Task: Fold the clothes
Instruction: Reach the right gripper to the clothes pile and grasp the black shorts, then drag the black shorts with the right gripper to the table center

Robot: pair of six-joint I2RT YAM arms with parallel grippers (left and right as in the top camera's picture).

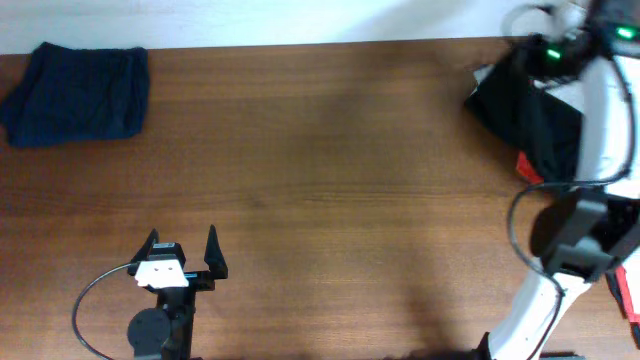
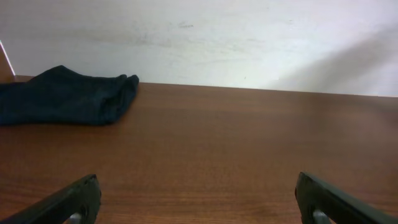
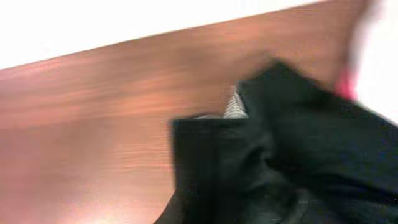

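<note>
The clothes point(image 1: 525, 115), a black wrinkled garment, hang from my right gripper above the table's far right corner. In the right wrist view the black fabric point(image 3: 286, 155) fills the lower frame right at the jaws, with a light grey striped inner edge point(image 3: 234, 106) showing. My right gripper point(image 1: 522, 55) sits over the garment's top edge. It is shut on the fabric, which hides its fingers. My left gripper point(image 1: 182, 240) stands open near the front left of the table, and nothing lies between its fingers point(image 2: 68, 202).
A folded navy-blue garment point(image 1: 80, 95) lies at the far left corner, ahead and left of the left gripper point(image 2: 198, 199). A red cloth point(image 1: 528, 165) peeks out beside the black garment. The right arm's white links point(image 1: 600, 110) stand along the right edge.
</note>
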